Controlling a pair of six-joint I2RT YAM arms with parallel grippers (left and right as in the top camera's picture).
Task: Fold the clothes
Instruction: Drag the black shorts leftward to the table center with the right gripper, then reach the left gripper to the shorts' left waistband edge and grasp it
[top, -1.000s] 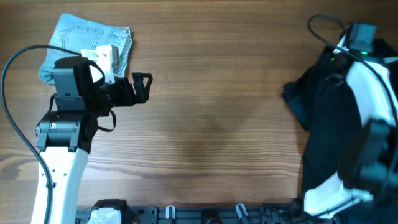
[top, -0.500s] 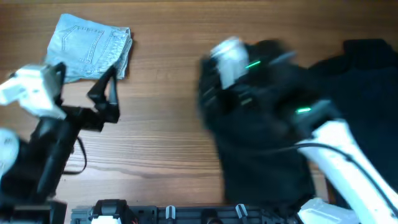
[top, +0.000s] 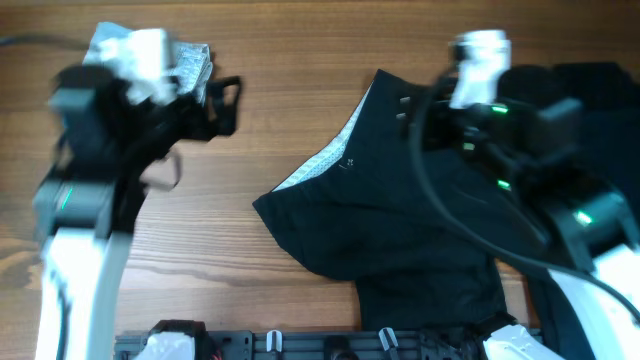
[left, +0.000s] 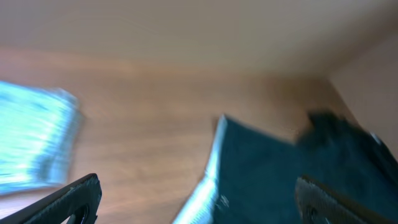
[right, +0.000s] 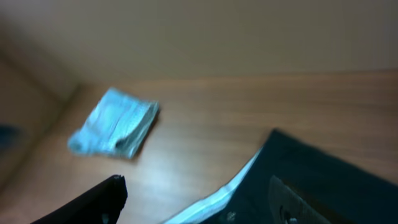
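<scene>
Folded light-blue denim garment (top: 192, 62): done, far-left corner of desk (top: 300, 60) | black fabric garment (top: 400, 220): unfolded, toward right edge, remaining | left end effector (left: 198, 186), right end effector (right: 196, 186): both apart, empty

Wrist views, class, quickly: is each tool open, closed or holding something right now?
Left tool: open, holding nothing.
Right tool: open, holding nothing.

The view is blurred by motion. Two dark fingers (left: 68, 202) show at 7 and 5 o'clock, set wide apart. Folded pale-blue jeans (left: 34, 140) lie on the wooden worktop (left: 149, 118) at 9 o'clock. A black garment (left: 280, 180) spreads from the centre toward 4 o'clock, with pale lining (left: 208, 174) along its 9 o'clock edge.
</scene>
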